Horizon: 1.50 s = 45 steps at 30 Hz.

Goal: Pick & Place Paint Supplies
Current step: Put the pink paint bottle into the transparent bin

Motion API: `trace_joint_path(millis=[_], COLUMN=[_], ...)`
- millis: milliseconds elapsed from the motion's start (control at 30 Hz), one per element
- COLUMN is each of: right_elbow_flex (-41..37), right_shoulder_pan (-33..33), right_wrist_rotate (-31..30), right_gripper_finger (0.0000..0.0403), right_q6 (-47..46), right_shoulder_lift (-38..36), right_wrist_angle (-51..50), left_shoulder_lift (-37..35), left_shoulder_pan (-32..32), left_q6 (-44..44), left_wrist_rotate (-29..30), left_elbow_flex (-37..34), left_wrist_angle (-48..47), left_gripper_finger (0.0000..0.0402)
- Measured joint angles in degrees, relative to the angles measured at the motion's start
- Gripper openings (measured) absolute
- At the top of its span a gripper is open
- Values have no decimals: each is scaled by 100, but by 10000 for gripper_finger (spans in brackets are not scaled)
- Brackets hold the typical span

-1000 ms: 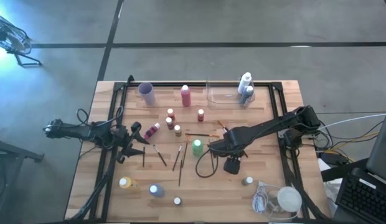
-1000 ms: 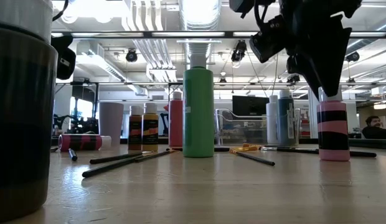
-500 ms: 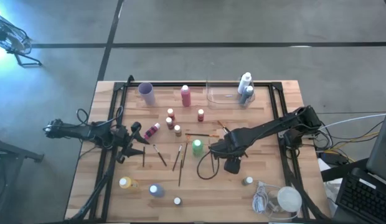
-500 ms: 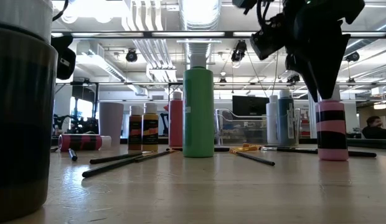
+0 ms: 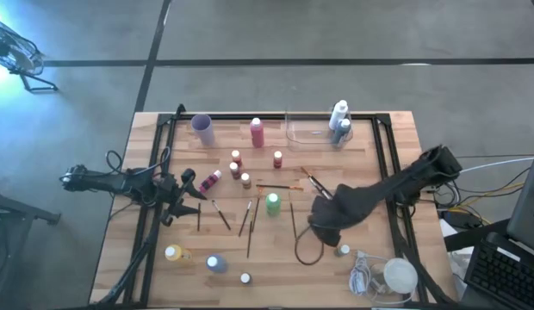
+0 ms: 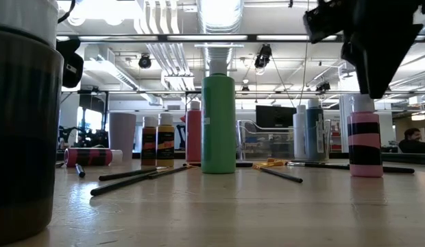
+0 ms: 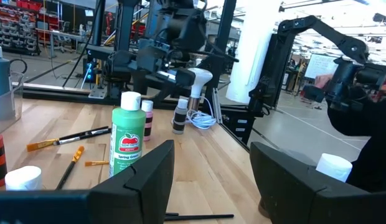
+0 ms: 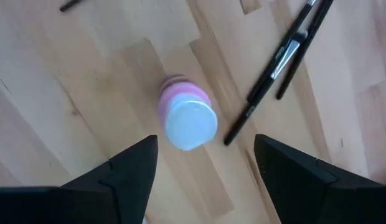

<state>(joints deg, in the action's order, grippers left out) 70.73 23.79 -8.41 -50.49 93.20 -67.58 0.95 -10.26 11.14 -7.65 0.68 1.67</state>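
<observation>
My right gripper (image 8: 202,180) hangs directly over the pink bottle (image 8: 187,119), its blunt dark fingers spread wide, gripping nothing. The bottle stands upright on the pale wood-grain table (image 5: 370,172), a small pink-and-black banded cylinder with a smooth round white cap. Three thin dark brushes (image 8: 286,59) lie just beside it, touching each other. The taller green bottle (image 5: 272,204) stands well apart from it. My left gripper (image 5: 183,191) waits far from the pink bottle, fingers parted, empty.

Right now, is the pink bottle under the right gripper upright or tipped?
Upright. The right wrist view looks down on the pink bottle's pale cap, and the low view shows it standing on the table.
</observation>
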Motion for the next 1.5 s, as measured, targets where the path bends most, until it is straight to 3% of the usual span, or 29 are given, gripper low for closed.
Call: trace_joint_path(millis=[233, 467, 867, 1233, 1500], right_elbow_flex=[-749, -1288, -1297, -1299, -1328], right_shoulder_pan=[591, 571, 500, 424, 425], right_wrist_rotate=[-412, -679, -852, -1118, -1115], right_gripper_finger=[270, 245, 228, 244, 222], right_q6=[-608, -633, -632, -611, -559], right_shoulder_lift=[-571, -861, -885, -883, -883], right_wrist_angle=[1147, 1770, 1658, 1658, 1662], left_shoulder_lift=[2, 4, 4, 4, 4], left_shoulder_pan=[1, 1, 1, 0, 2], left_q6=[0, 0, 2, 0, 0], left_wrist_rotate=[2, 0, 0, 0, 1], left_elbow_flex=[-2, -2, 0, -1, -2], left_wrist_angle=[0, 2, 0, 1, 0], left_gripper_finger=[216, 216, 216, 216, 216])
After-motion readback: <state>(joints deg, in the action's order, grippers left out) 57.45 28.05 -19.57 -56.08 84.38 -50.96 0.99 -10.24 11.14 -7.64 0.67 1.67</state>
